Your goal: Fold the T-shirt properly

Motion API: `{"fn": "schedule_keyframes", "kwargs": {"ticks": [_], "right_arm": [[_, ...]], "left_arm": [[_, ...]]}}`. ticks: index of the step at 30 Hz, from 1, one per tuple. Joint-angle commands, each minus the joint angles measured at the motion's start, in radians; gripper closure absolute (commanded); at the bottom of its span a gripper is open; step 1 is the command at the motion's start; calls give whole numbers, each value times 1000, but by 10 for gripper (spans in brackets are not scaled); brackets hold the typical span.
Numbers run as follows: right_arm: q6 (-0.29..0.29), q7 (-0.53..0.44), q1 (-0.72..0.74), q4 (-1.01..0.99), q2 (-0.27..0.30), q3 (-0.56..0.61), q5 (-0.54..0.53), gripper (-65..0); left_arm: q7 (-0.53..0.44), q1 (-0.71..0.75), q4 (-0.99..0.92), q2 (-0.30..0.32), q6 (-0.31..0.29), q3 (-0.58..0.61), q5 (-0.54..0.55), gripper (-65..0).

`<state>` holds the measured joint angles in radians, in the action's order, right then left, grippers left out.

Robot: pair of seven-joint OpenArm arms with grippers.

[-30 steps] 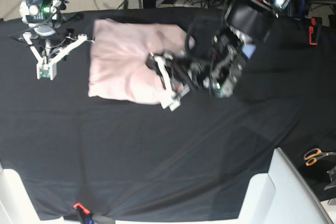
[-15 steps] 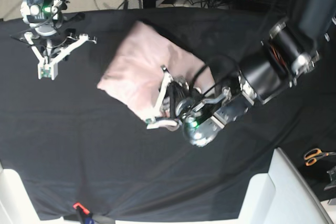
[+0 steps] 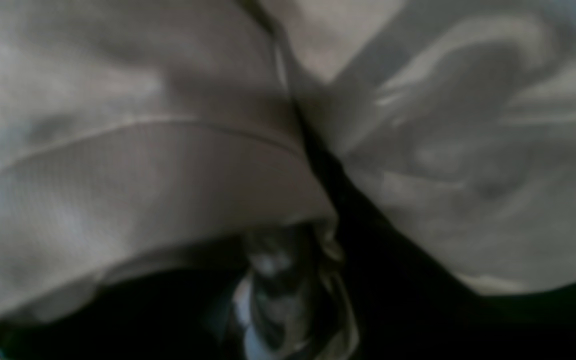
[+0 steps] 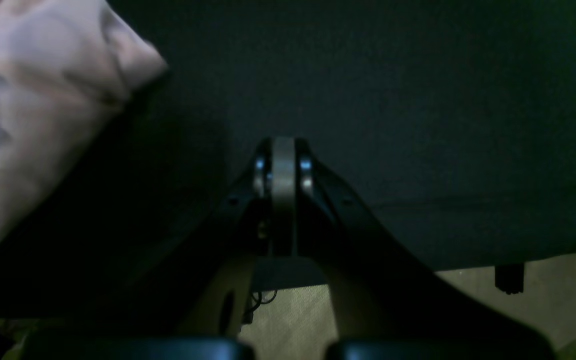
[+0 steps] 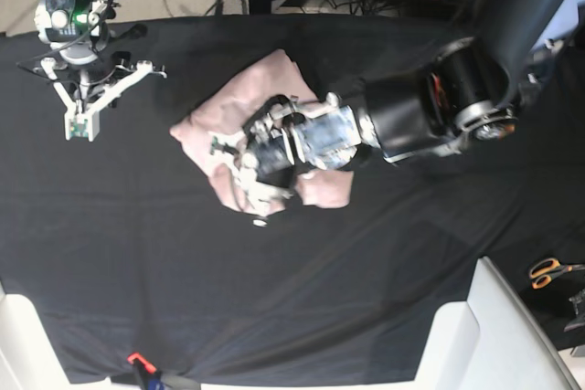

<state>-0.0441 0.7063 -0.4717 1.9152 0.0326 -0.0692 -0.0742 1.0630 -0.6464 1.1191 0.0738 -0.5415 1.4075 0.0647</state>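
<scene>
The pale pink T-shirt (image 5: 239,107) lies folded and skewed on the black table cloth (image 5: 366,253), left of the middle. My left arm reaches across it from the right, and the left gripper (image 5: 249,184) sits at its near edge, shut on a bunch of the cloth. In the left wrist view the T-shirt (image 3: 118,190) fills the frame, gathered over the blurred gripper (image 3: 293,300). My right gripper (image 5: 79,127) hangs shut and holding nothing at the far left. In the right wrist view the shut gripper (image 4: 283,150) hovers over black cloth, with a corner of the T-shirt (image 4: 43,100) at upper left.
Orange-handled scissors (image 5: 547,271) lie at the right edge. A white panel (image 5: 494,326) rises at the front right corner. A red clip (image 5: 137,360) holds the table cloth at the front edge. Cables and stands crowd the floor behind the table.
My left arm has swung across and downward, turning and dragging the T-shirt from a square lie at the back into a skewed one nearer the middle. The right arm stayed still.
</scene>
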Motion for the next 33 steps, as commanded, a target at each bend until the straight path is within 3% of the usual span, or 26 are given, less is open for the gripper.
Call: {"fn": "schedule_keyframes", "kwargs": {"ticks": [1, 3, 6, 9, 17, 33], "right_arm": [[-3, -15, 4, 14, 3, -1, 4, -6], [-3, -15, 4, 14, 3, 1, 4, -6], [-3, -15, 4, 14, 3, 1, 4, -6], [-3, -15, 4, 14, 3, 1, 4, -6], [-3, -15, 18, 14, 3, 1, 4, -6], [-12, -21, 20, 14, 3, -8, 7, -6]], "left_arm": [[-20, -20, 6, -15, -15, -7, -50, 0], [-74, 7, 2, -16, -32, -9, -159, 0], [-155, 26, 2, -16, -61, -9, -236, 0], [-218, 26, 2, -16, -87, -10, -239, 0], [-347, 10, 2, -45, -87, -10, -243, 0], [-482, -40, -167, -121, -88, 2, -245, 0]]}}
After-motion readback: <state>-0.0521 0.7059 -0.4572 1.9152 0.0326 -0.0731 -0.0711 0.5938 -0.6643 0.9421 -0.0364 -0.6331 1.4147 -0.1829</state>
